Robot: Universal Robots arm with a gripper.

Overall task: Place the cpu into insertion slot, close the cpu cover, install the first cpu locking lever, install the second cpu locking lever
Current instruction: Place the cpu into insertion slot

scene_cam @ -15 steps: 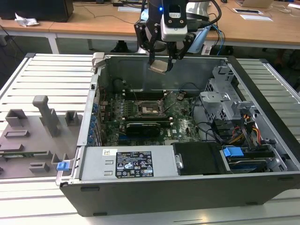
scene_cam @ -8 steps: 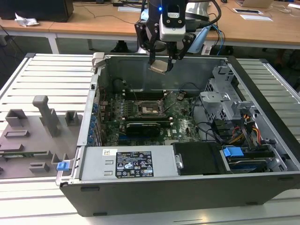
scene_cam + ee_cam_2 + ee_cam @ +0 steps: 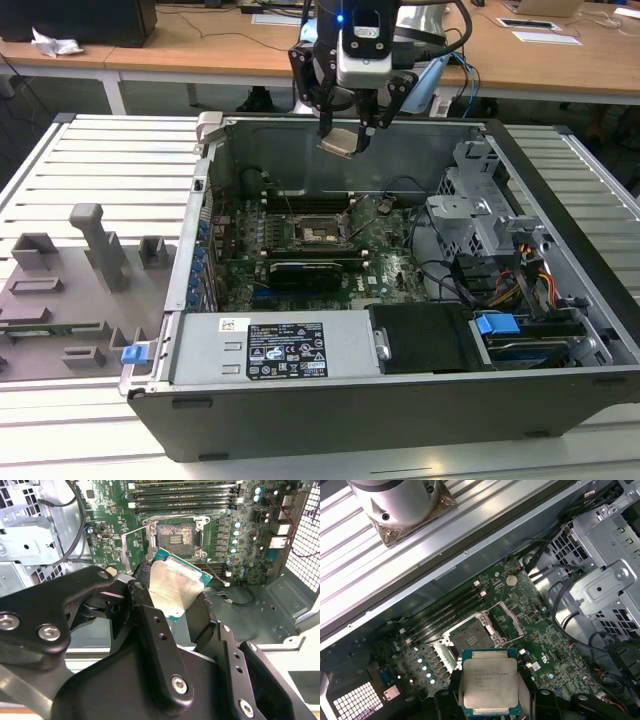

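My gripper (image 3: 346, 133) hangs over the far wall of the open computer case, shut on the cpu (image 3: 339, 141), a flat silver-topped square chip. In the second wrist view the cpu (image 3: 175, 587) (image 3: 490, 682) sits tilted between the black fingers (image 3: 142, 577). The insertion slot (image 3: 318, 232) (image 3: 176, 536) (image 3: 471, 640) lies bare on the green motherboard (image 3: 385, 250), well below the gripper. The cpu cover (image 3: 511, 621) (image 3: 134, 544) stands swung open beside the slot.
A long black card (image 3: 310, 272) lies just in front of the slot, and a silver power supply (image 3: 270, 350) sits along the case's near side. A metal drive cage with cables (image 3: 480, 215) fills the exterior view's right. Grey fixture blocks (image 3: 95, 250) stand outside on the left.
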